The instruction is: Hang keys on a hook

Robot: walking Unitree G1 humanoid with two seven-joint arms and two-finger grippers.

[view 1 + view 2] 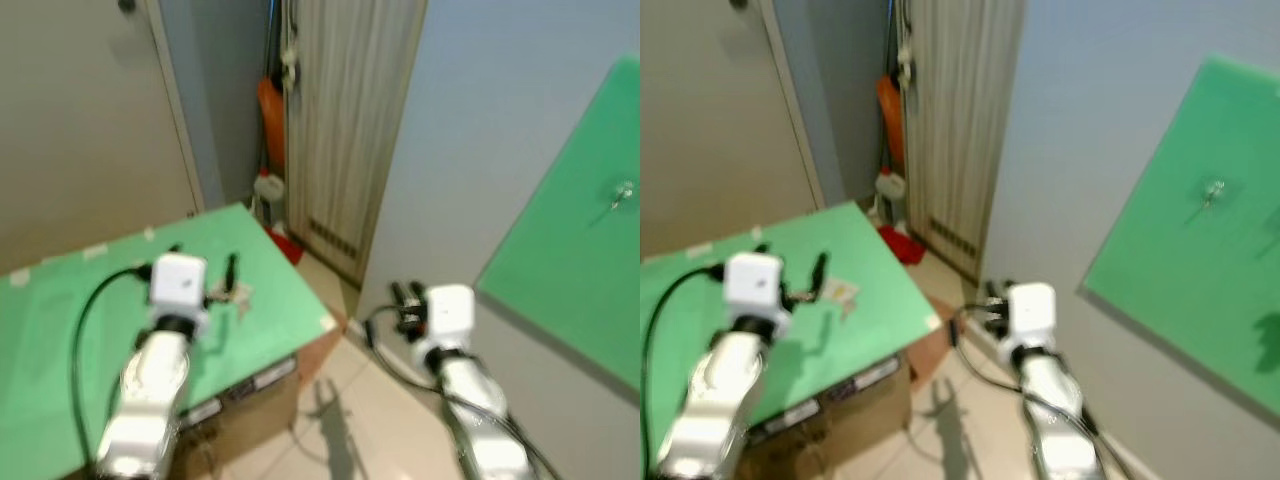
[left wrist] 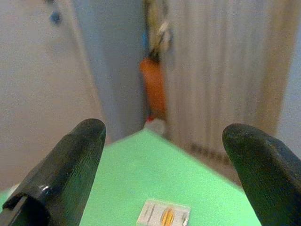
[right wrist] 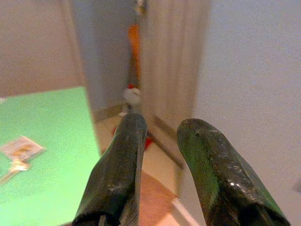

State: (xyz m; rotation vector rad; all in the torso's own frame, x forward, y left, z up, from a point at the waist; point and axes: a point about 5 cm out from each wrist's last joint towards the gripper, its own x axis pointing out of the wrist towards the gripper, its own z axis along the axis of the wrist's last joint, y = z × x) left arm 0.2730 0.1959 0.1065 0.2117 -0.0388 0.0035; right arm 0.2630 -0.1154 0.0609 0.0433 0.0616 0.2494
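The keys (image 1: pixel 238 293), with a pale tag (image 2: pixel 163 214), lie on the green table (image 1: pixel 60 330) near its right edge. My left gripper (image 1: pixel 207 268) hovers open well above the table, with nothing between its wide-spread fingers (image 2: pixel 75 165). The keys and tag (image 3: pixel 19 148) also appear off to the side in the right wrist view. My right gripper (image 1: pixel 405 296) hangs partly open and empty over the floor, between the table and the wall. A small metal hook (image 1: pixel 622 192) sticks out of the green board (image 1: pixel 570 270) on the right wall.
A cardboard box (image 1: pixel 250 400) sits under the table's front edge. In the corner stand an orange item (image 1: pixel 271 115), a white bottle (image 1: pixel 268 187) and something red (image 1: pixel 285 243) beside a slatted door (image 1: pixel 345 120). Tiled floor (image 1: pixel 350 420) lies between table and wall.
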